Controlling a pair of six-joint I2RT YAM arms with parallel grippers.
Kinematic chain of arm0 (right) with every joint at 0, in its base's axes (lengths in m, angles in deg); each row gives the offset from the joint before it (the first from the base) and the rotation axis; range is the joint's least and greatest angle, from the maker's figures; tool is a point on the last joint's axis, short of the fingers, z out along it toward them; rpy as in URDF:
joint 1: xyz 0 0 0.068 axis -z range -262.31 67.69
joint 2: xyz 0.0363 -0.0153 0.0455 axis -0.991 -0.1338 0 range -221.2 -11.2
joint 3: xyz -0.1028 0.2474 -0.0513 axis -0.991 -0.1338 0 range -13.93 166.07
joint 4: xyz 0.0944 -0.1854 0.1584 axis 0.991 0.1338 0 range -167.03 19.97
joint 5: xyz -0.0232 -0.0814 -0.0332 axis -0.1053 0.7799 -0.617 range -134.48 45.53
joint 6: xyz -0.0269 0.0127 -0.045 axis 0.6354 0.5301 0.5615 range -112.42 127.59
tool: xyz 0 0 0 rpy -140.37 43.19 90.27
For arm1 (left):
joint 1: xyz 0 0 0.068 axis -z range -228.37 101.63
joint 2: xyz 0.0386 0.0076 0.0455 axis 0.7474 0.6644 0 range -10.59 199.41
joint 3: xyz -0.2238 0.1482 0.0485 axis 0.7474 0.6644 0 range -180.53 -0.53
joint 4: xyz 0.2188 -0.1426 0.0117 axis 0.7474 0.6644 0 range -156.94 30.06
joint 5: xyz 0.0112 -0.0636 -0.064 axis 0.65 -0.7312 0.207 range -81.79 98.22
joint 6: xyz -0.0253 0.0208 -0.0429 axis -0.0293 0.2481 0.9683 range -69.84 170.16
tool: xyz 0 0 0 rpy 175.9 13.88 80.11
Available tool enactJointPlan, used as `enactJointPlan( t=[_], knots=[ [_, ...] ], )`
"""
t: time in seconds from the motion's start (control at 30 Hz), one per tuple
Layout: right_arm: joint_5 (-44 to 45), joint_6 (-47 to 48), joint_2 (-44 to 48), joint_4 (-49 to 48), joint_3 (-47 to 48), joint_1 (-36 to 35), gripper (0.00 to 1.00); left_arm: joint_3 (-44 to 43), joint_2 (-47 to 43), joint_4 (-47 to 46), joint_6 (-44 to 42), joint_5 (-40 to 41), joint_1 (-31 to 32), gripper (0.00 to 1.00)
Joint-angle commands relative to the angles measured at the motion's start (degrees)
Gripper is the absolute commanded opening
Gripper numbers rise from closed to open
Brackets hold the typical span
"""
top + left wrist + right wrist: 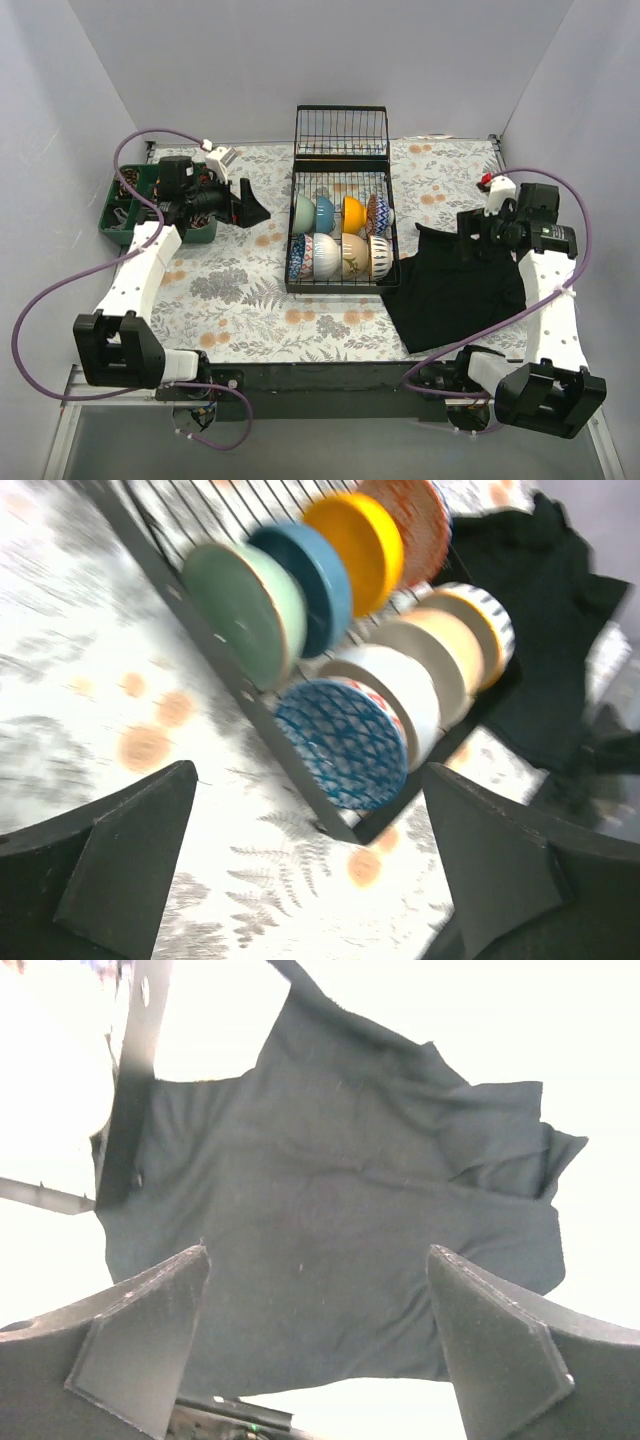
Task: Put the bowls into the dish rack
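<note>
The black wire dish rack (340,283) stands at the table's middle, with its upright basket section (341,132) at the far end. Several bowls stand on edge in it in two rows: pale green (304,213), blue (325,212), orange-yellow (353,213) and red-patterned (378,213) behind; blue-patterned (300,259), white (326,254), tan (355,255) and blue-striped (380,256) in front. The left wrist view shows the same rows, with the blue-patterned bowl (342,742) nearest. My left gripper (252,204) is open and empty, left of the rack. My right gripper (468,226) is open and empty over the black cloth.
A black cloth (455,288) lies crumpled right of the rack and fills the right wrist view (330,1230). A green compartment tray (117,208) with small parts sits at the far left. The table has a floral cover (250,300). Purple cables loop by both arms.
</note>
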Motion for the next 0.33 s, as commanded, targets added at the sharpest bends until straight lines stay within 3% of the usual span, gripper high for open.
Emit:
enactJointPlan(
  t=[0.0, 0.1, 0.3],
  knots=[
    [2.35, -8.73, -1.69, -3.33, 6.15, -0.13, 0.99, -5.33, -5.01, 0.39, -5.16, 11.32, -0.01, 0.98],
    [7.20, -10.25, -3.28, -3.24, 8.08, -0.13, 0.98, -5.96, -4.92, -0.23, -1.91, 15.80, -0.01, 0.98],
    [7.03, -12.19, -4.07, -4.12, 9.49, -0.13, 0.99, -4.82, -3.78, -1.81, 1.27, 18.71, -0.01, 0.98]
  ],
)
